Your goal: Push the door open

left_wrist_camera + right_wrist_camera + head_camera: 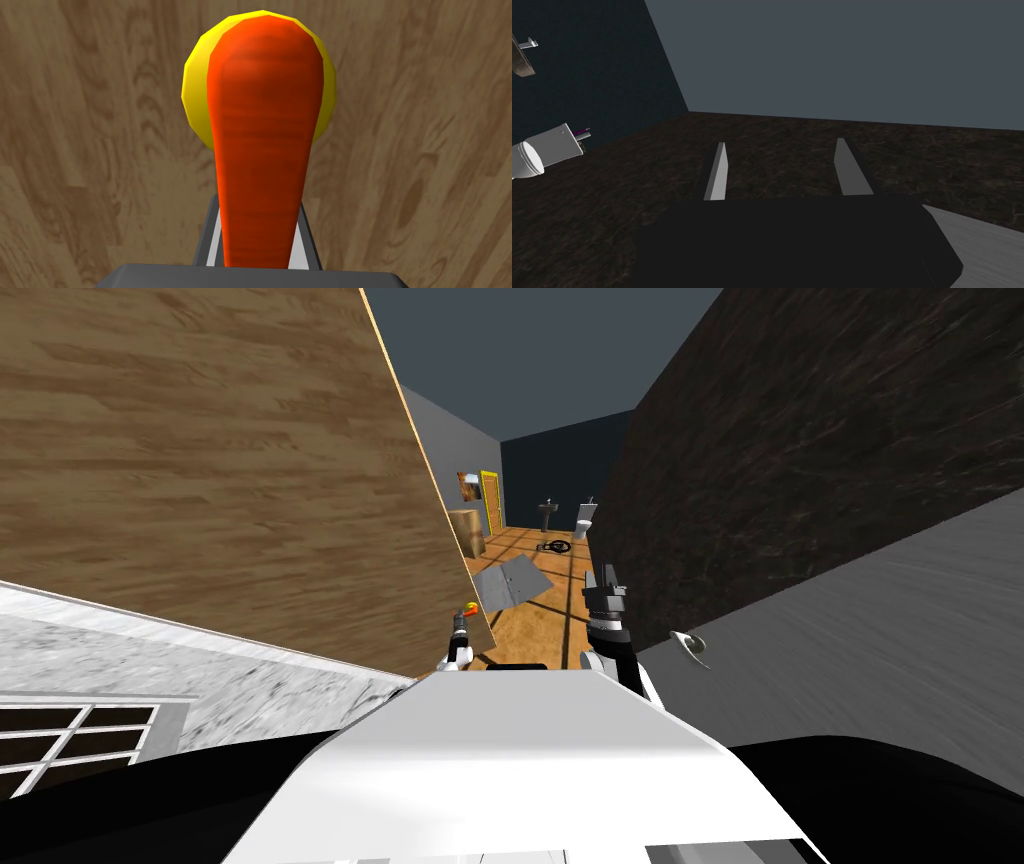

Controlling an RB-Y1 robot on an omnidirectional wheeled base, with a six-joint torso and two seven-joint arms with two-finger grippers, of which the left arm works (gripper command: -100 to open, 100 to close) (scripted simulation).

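The wooden door (250, 468) stands on my left, its broad face seen at a slant, with a gap past its edge into a room with an orange floor. Its orange lever handle (265, 130) sits on a round yellow base (192, 95). My left gripper (260, 245) is shut on that handle, both fingers pressing its sides, right against the wood-grain face. In the head view the left gripper (463, 623) sits small at the door's edge beside the handle (470, 610). My right gripper (603, 583) is raised beside the dark wall, open and holding nothing (784, 167).
A dark mottled wall (800, 488) runs close on my right, with a grey panel carrying a silver lever (690, 645) below it. Beyond the gap are a grey flat slab (510, 583) on the floor, a box (466, 533), a toilet (584, 526) and a pedestal sink (546, 513).
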